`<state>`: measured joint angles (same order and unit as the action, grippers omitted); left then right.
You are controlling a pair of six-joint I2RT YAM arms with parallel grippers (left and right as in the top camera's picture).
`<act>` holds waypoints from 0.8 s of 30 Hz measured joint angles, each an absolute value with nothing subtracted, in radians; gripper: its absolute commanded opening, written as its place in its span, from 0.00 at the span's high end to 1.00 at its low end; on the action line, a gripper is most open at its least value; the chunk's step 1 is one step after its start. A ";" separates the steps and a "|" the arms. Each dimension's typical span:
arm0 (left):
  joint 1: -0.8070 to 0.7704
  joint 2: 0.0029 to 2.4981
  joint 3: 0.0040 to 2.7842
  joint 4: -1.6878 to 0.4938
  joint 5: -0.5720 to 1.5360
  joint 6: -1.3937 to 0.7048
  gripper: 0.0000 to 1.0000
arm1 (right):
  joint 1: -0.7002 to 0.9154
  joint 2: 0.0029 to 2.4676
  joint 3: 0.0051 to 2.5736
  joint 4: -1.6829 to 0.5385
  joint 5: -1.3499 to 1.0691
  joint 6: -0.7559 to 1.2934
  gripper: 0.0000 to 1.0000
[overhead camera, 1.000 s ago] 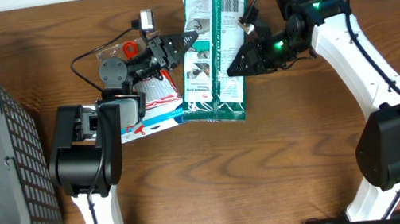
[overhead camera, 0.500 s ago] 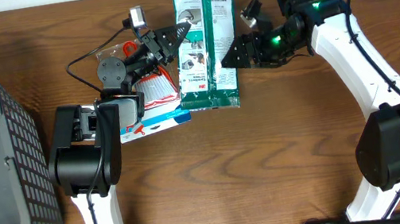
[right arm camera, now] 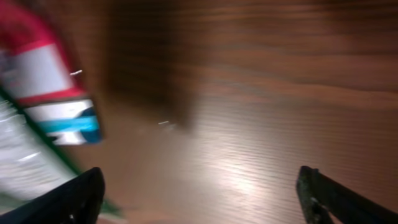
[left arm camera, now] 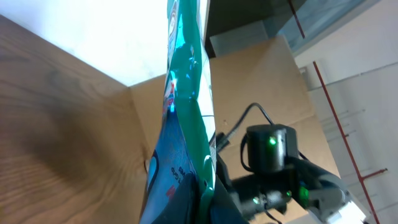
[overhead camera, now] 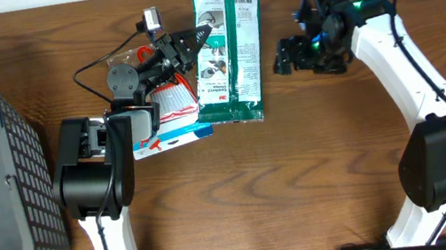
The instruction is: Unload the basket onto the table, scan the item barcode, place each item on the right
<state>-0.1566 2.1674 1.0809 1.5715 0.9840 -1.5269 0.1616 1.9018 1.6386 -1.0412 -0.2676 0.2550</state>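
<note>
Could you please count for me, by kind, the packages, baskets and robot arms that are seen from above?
Packages: 2, the green package and the red and white package
Baskets: 1, the grey basket
Robot arms: 2, the left arm and the right arm
Total: 5

Your left arm (overhead camera: 96, 176) rises from the lower left of the overhead frame and reaches toward the upper middle; your left claw (overhead camera: 198, 37) is pinched tight on the edge of the green packet (overhead camera: 229, 52); your right arm (overhead camera: 401, 61) bends up from the lower right; your right claw (overhead camera: 285, 54) points mostly down at the table, fingers (right arm camera: 78, 196) spread wide, gripping nothing.
</note>
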 measured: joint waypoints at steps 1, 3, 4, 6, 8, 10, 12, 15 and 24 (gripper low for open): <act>-0.155 2.162 1.081 1.571 0.991 -1.528 0.93 | 0.152 1.902 1.635 -1.041 -0.250 0.253 0.02; -0.153 2.141 1.081 1.570 1.000 -1.530 0.93 | 0.125 1.902 1.625 -1.041 -0.220 0.244 0.02; -0.151 2.121 1.080 1.569 1.008 -1.530 0.93 | 0.107 1.903 1.620 -1.039 -0.207 0.241 0.02; -0.146 2.073 1.079 1.570 1.023 -1.530 0.92 | 0.078 1.905 1.605 -1.033 -0.189 0.236 0.02; -0.140 2.013 1.079 1.571 1.042 -1.530 0.93 | 0.052 1.911 1.580 -1.022 -0.177 0.232 0.02; -0.135 1.959 1.079 1.573 1.054 -1.530 0.92 | 0.034 1.920 1.553 -1.012 -0.170 0.229 0.04; -0.132 1.914 1.079 1.573 1.066 -1.530 0.93 | 0.022 1.932 1.520 -1.001 -0.163 0.226 0.05; -0.132 1.863 1.079 1.573 1.081 -1.547 0.93 | 0.012 1.953 1.470 -0.992 -0.159 0.226 0.08; -0.132 1.705 1.036 1.572 1.129 -1.605 0.93 | 0.009 1.974 1.368 -0.927 -0.156 0.225 0.08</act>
<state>-0.1318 1.7050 1.0363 1.5719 1.1290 -1.6047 0.0093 1.9739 1.3682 -0.9268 -0.1562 0.2253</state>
